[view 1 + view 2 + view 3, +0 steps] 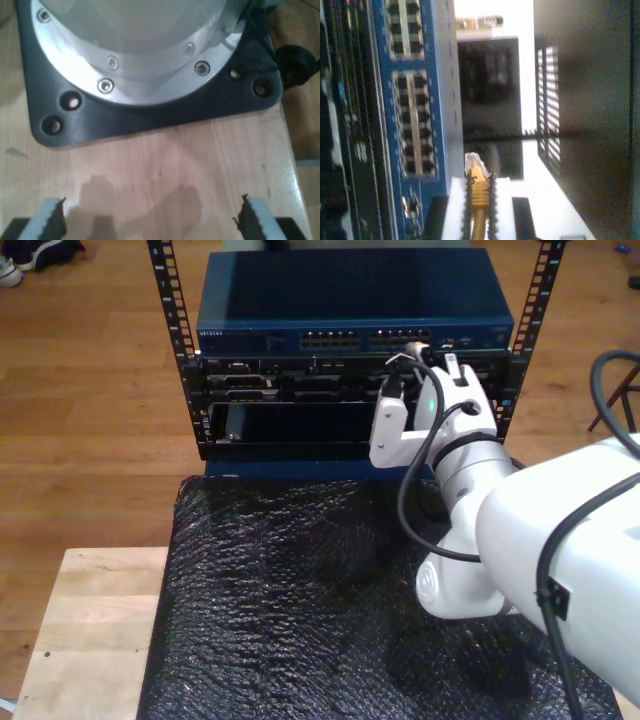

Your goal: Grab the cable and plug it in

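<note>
My second pincer (479, 200) is gripping the cable (479, 197) just behind its clear plug (474, 165), serrated fingers (492, 210) closed on the yellow boot from both sides, plug tip sticking out fwd. So the grab part is looking done. In the exterior view that arm is reaching up at approx 1 o'clock of the frame, pincer (415, 352) sitting right at the front of the blue switch (350, 300) in the rack (180, 370).

Plug-in part is not done yet, judging by the second wrist view: the plug is hanging in open air just beside the switch's edge, not inside any of the port rows (412, 125). Left to do, I'd say: line up w/ a free port and push in.

My first pincer (152, 215) is idling wide open, holding nothing, pointing at bare wooden worktop (165, 160) near a dark base plate (150, 120) w/ a metal flange (150, 75).

Hard to make out: the rest of the cable is running out of frame behind the fingers. In the exterior view plug and port rows are both showing, but the gap to the socket can't be judged there. Which ports are free is too blurry to tell. Black padded mat (300, 620) is covering the worktop below.
</note>
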Motion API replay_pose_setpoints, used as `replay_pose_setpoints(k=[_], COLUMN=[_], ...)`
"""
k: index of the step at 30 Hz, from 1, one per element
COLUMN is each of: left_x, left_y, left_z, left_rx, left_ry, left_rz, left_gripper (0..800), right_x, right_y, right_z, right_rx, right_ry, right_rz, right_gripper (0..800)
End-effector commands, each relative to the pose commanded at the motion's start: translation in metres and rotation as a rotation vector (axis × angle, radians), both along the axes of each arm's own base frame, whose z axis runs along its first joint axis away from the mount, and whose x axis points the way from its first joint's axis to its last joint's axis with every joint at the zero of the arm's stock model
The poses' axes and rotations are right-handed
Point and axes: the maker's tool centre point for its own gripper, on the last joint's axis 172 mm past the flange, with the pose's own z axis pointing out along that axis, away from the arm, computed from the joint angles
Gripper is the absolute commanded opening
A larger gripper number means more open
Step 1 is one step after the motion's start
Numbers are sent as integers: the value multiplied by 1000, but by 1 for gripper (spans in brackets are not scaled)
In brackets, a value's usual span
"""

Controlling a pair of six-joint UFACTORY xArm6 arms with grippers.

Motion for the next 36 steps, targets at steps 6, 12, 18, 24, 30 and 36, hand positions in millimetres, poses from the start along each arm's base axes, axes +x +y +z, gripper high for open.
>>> replay_pose_setpoints(k=[6, 12, 18, 24, 30, 36], left_x=[0, 0, 0, 0, 0, 0], left_y=[0, 0, 0, 0, 0, 0], left_z=[0, 0, 0, 0, 0, 0], left_rx=[0, 0, 0, 0, 0, 0], left_ry=[0, -1, 0, -1, 0, 0], left_rz=[0, 1, 0, 1, 0, 0], left_gripper=[800, 800, 800, 800, 800, 800], right_x=[-2, 3, 9, 18, 31, 43], right_y=[-5, -16, -10, -6, -3, -4], right_z=[-2, 1, -4, -20, -26, -30], right_rx=[17, 39, 42, -24, -37, -37], right_ry=[-46, -77, -94, -84, -87, -76], right_rz=[-54, -108, -117, -123, -124, -128], right_gripper=[0, 0, 0, 0, 0, 0])
